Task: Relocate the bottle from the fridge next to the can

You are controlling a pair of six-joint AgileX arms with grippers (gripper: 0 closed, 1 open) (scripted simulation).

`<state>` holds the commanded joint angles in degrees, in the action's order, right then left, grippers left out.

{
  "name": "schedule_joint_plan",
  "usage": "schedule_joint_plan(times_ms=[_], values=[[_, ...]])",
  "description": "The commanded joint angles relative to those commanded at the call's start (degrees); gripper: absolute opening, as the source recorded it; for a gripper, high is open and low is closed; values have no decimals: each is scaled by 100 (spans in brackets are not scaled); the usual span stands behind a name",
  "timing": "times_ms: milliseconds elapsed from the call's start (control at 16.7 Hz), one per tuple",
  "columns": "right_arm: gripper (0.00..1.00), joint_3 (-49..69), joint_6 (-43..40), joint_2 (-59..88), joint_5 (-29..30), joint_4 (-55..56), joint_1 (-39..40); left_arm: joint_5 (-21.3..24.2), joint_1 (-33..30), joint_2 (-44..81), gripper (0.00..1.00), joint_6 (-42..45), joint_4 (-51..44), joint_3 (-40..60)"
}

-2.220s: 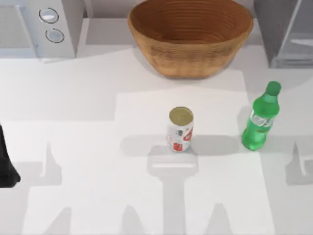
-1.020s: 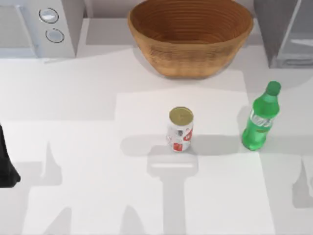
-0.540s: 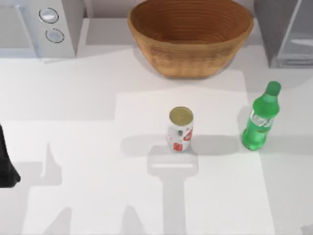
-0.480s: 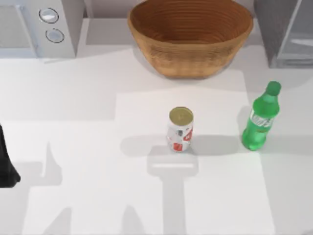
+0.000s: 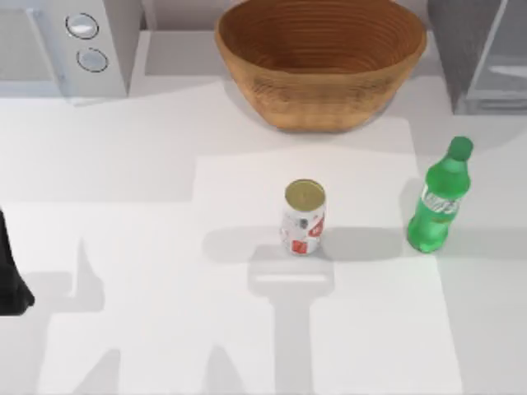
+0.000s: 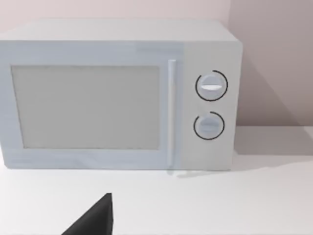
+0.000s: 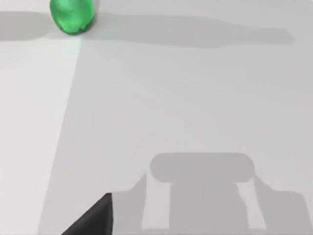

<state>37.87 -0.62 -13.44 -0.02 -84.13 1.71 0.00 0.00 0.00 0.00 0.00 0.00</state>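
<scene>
Standing upright on the white table [image 5: 148, 164], the green bottle [image 5: 436, 206] was out of the fridge [image 5: 482, 53] and to the right of the can [image 5: 304, 218], apart from it with bare tabletop between them. The can itself stood upright near the middle of the table, its gold top facing up. Behind the can sat a brown woven basket [image 5: 321, 99], and the fridge stood at the back, right of the can and behind the bottle. A light-grey microwave [image 5: 66, 41] with two round knobs stood at the back, well to the left of the can.

The left arm [image 5: 10, 276] was parked far to the left of the can, at the table's edge. Its wrist camera faced the microwave's door, with a dark wedge of the left gripper [image 6: 93, 220] at the frame's edge; whether that gripper was spread or closed could not be told. The right wrist camera looked down on tabletop and arm shadows, with the bottle's rounded base at the far side of the picture and a dark wedge of the right gripper [image 7: 93, 218] well apart from it. Its grip, too, could not be made out. Neither gripper touched the bottle or the can.
</scene>
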Motion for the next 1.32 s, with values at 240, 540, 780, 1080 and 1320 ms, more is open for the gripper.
schedule_joint_plan(times_ms=[240, 540, 780, 1080, 1320], values=[[100, 194, -346, 309, -269, 76, -354, 0, 0, 0, 100, 0, 0, 0], [100, 985, -2135, 2004, -1442, 236, -2115, 0, 0, 0, 100, 0, 0, 0], [100, 1776, -4636, 4359, -2622, 305, -4205, 0, 0, 0, 100, 0, 0, 0], [100, 2723, -8285, 7829, -3954, 253, -7134, 0, 0, 0, 100, 0, 0, 0], [100, 3330, -10342, 10059, -4750, 116, -9101, 0, 0, 0, 100, 0, 0, 0]])
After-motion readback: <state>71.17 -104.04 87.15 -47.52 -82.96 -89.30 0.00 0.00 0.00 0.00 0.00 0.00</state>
